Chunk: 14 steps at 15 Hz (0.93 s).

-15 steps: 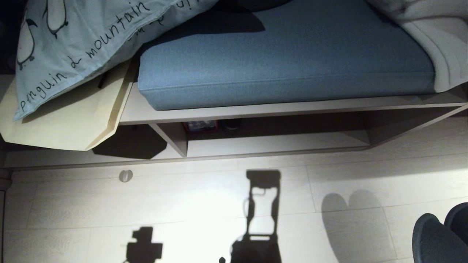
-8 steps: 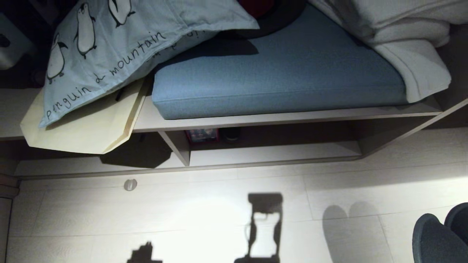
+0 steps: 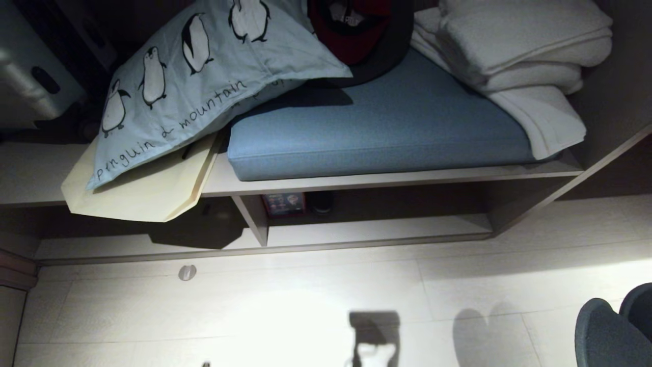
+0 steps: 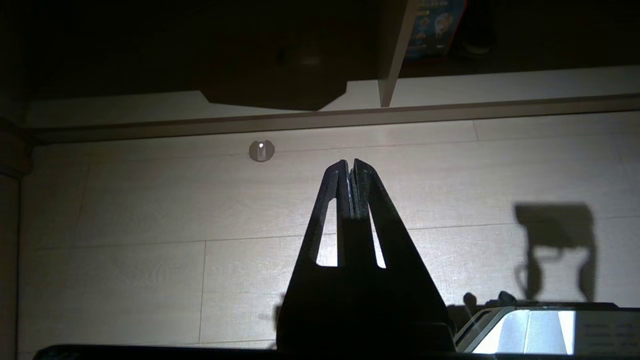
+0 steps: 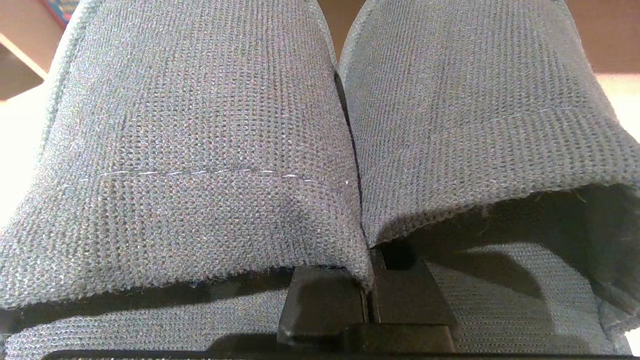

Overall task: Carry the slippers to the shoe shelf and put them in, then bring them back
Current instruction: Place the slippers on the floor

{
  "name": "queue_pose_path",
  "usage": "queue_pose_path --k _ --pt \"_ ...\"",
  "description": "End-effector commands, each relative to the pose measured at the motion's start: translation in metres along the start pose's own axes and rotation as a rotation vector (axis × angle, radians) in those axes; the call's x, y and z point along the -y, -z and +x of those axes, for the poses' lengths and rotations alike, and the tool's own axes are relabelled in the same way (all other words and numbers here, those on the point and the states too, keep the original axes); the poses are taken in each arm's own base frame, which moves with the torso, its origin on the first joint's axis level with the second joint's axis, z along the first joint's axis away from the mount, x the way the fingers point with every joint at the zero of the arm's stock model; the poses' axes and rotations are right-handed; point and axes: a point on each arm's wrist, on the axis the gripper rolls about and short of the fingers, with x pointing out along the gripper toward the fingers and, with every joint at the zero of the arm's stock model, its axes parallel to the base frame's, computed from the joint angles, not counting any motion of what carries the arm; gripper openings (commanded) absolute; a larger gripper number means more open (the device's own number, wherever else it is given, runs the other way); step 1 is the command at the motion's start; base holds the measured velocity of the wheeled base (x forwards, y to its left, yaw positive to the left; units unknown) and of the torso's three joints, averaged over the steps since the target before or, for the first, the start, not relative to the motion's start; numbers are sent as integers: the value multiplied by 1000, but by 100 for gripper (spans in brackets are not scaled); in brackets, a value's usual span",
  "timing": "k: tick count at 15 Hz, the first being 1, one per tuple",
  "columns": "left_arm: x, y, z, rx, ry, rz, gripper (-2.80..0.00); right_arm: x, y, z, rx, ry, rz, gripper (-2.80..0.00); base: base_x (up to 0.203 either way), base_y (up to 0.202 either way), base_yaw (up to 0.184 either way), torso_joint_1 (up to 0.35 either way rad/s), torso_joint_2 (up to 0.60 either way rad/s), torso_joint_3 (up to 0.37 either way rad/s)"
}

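Pale plank floor below a low pale wood-grain shoe shelf, blue cushion on top. Right gripper clamped on the inner edges of the pair of dark navy knit fabric slippers, held side by side, well short of the shelf. Left gripper pressed closed, empty, over bare floor.
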Motion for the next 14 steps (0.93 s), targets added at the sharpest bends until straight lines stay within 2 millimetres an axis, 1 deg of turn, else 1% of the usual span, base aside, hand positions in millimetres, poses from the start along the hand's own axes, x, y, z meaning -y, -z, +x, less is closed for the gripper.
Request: queue_pose_path --k 1,8,11,14 --pt "0 0 0 0 0 -1 -280 0 0 0 -3 0 0 -280 0 0 0 7 -16 203" --pt "0 0 0 0 0 0 -280 0 0 0 -3 0 0 -280 0 0 0 3 1 198" --pt "0 0 0 -1 0 -1 -280 0 0 0 -3 0 0 -280 0 0 0 1 0 65" --pt "0 0 0 0 0 -1 -280 0 0 0 -3 0 0 -280 0 0 0 3 4 165"
